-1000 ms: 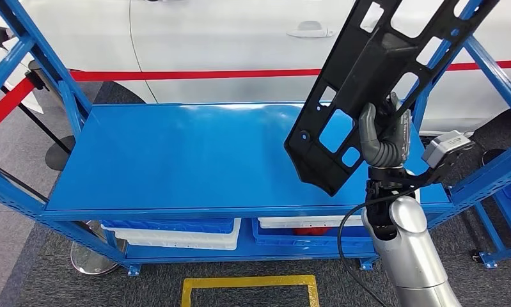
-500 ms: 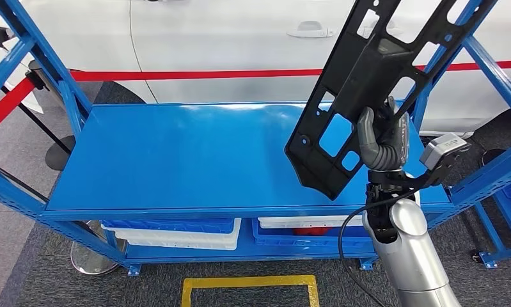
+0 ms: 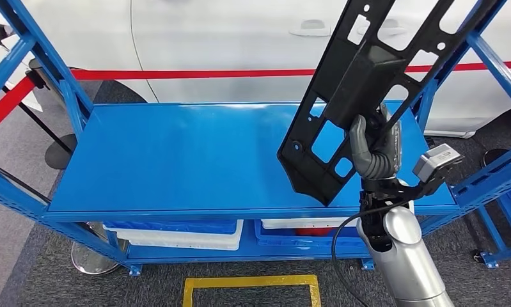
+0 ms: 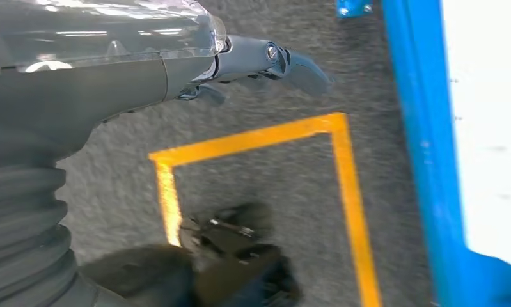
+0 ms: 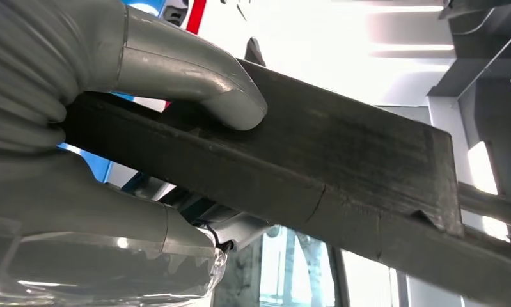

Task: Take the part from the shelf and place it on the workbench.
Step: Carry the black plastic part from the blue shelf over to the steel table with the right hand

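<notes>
The right hand (image 3: 374,150) is gripping the part (image 3: 361,96), a long black panel with cut-out windows, around its raised central rib; in the right wrist view the thumb (image 5: 195,83) is pressing on one face of that rib while the fingers (image 5: 112,224) are wrapping under the other. The part is hanging clear of the shelf (image 3: 176,160), tilted, with its lower corner poised above the blue surface's front edge, right of the middle, and its upper end running out past the top of the head view, in front of the white car (image 3: 227,38).

Compared with a second ago, the part and hand have been shifting a little to the left and toward the robot, and the part's lower corner is sitting slightly closer to the shelf's front edge. That suggests the pick is done and the part is being drawn off the shelf, with the carry to the workbench yet to come.

The left hand (image 4: 240,64) is hanging down over the grey floor near the yellow marking (image 4: 259,137), holding nothing, its fingers lying loosely extended.

The long part could clip the blue upright (image 3: 489,64) at the shelf's right side as it comes away.
</notes>
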`<state>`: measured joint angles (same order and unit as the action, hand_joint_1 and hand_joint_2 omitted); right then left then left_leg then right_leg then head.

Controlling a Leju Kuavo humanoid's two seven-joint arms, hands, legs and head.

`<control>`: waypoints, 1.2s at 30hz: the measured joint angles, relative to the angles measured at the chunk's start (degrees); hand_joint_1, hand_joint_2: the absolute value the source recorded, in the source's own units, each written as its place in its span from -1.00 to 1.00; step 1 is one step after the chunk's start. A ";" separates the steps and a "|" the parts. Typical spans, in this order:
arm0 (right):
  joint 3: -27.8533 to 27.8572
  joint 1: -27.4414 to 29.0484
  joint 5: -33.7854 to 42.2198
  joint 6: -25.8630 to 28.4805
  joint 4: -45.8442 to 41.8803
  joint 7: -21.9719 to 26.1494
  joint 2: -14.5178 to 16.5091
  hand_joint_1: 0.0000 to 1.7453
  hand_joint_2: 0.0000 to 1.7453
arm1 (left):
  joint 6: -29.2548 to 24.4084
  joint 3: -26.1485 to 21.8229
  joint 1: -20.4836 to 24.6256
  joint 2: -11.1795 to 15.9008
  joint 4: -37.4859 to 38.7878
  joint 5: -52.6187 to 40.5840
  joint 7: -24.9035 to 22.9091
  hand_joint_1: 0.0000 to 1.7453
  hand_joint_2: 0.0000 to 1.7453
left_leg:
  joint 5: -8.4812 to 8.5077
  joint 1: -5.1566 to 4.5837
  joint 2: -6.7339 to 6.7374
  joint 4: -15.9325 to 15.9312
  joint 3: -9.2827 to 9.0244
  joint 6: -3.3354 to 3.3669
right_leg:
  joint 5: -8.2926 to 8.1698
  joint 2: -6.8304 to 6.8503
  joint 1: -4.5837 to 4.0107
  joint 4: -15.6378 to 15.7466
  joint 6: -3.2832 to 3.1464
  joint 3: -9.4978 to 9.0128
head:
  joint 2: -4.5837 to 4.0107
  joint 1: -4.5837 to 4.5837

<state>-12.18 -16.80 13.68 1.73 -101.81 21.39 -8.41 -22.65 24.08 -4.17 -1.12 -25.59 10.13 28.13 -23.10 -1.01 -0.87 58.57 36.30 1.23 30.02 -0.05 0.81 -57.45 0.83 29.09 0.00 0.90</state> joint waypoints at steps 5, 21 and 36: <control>0.20 1.29 -0.32 -0.09 -2.06 0.55 0.10 1.00 1.00 | -0.77 -1.10 -2.31 -0.02 -3.60 -6.63 -1.70 -1.00 1.00 | -0.46 -0.18 -0.19 0.23 -0.04 0.52 | 0.25 0.16 0.14 0.29 0.50 -0.27 | 0.00 -0.01; 3.34 5.95 -0.92 1.68 -6.67 2.55 0.26 1.00 1.00 | -2.07 -1.59 -5.67 -1.91 -7.42 -13.75 -4.01 -1.00 1.00 | -0.18 -0.22 -0.18 -0.02 -0.61 2.09 | 3.32 0.05 0.41 -10.72 1.33 4.86 | 0.00 -0.04; 3.74 6.78 -0.98 2.06 -7.80 2.63 0.31 1.00 1.00 | -1.92 -1.59 -5.64 -2.09 -8.03 -15.64 -4.45 -1.00 1.00 | -8.42 1.44 0.34 13.66 1.23 -2.87 | -5.06 0.77 0.41 -1.37 -1.35 6.34 | 0.00 0.13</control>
<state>-8.44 -10.03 12.70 3.79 -109.61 24.02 -8.11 -24.57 22.49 -9.81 -3.21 -33.62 -5.51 23.67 -31.51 0.43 -0.54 72.23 37.53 -1.63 24.95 0.72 1.23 -58.82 -0.52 35.43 0.00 1.03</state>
